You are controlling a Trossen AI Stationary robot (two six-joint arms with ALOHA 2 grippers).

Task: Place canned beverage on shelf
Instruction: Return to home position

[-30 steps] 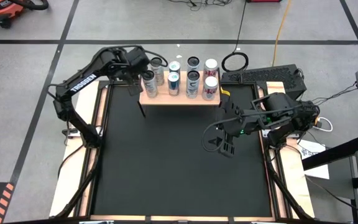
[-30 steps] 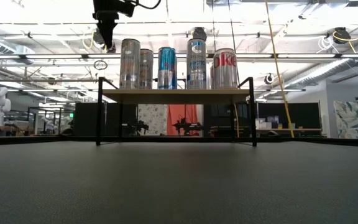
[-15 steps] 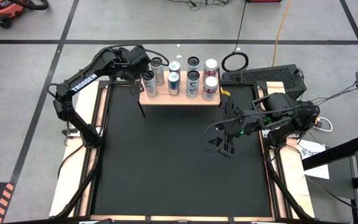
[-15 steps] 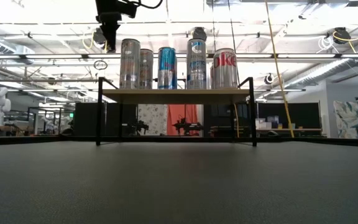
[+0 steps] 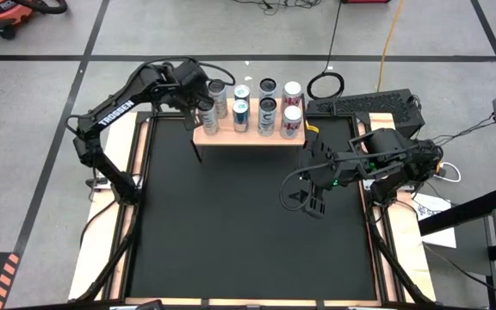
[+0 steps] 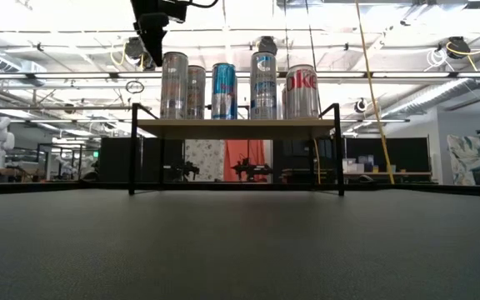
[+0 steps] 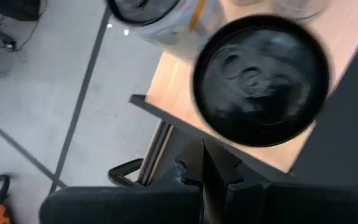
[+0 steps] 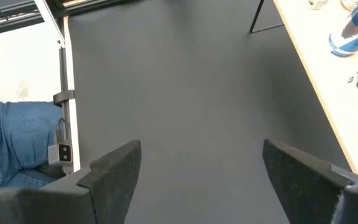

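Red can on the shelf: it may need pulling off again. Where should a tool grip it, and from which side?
Best grip the red can around its mid-body, coming level from the open table side. It stands upright at the shelf's right front corner; cans stand close behind and to its left, so open only slightly wider.

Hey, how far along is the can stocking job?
Nearly done: the cans stand in two rows on the shelf. The left gripper, shut and empty, hangs above the shelf's left end; the right gripper waits open over the mat. Left: parking both arms.
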